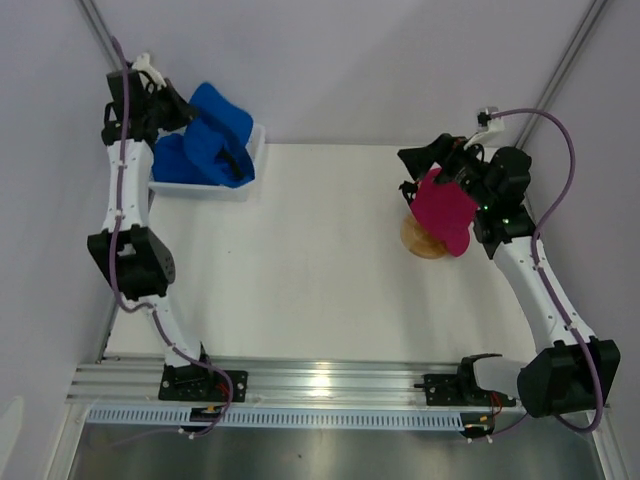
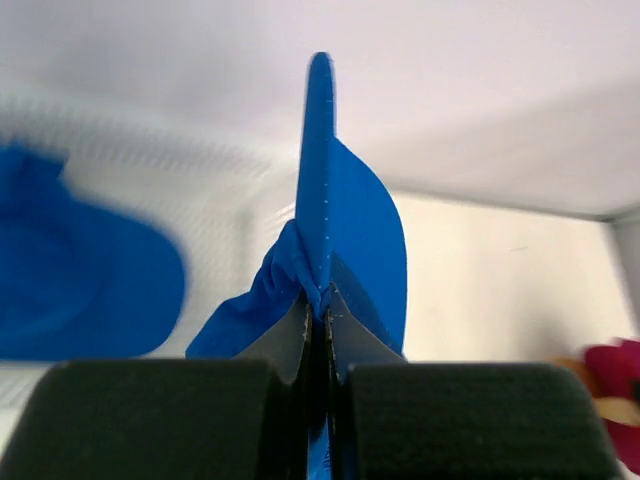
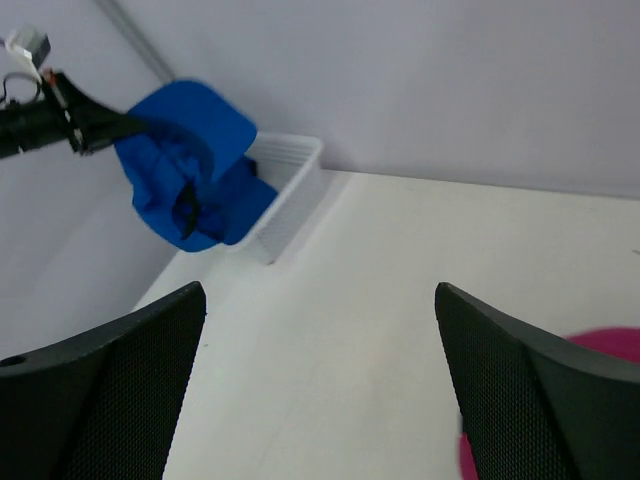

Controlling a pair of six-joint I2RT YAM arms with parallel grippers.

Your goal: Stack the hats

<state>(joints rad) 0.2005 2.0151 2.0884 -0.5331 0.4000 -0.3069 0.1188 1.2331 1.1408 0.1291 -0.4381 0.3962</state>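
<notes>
My left gripper [image 1: 186, 112] [image 2: 322, 306] is shut on a royal blue hat [image 1: 218, 128] [image 2: 345, 215], pinching its fabric above the white mesh basket [image 1: 205, 188]. A second blue hat [image 1: 174, 160] [image 2: 75, 270] lies in that basket. At the right, a magenta-pink hat [image 1: 444, 208] [image 2: 612, 372] rests on the round wooden stand [image 1: 420, 243]. Just past that hat's far-left edge, my right gripper [image 1: 414, 174] [image 3: 320, 390] stands wide open with nothing between its fingers. In the right wrist view the held blue hat [image 3: 185, 135] hangs over the basket [image 3: 290, 185], and the pink hat [image 3: 605, 342] shows at the lower right.
The basket stands at the table's far left corner against the back wall. The stand is near the right edge. White tabletop [image 1: 300, 270] lies between them. A metal rail [image 1: 330, 378] with both arm bases runs along the near edge.
</notes>
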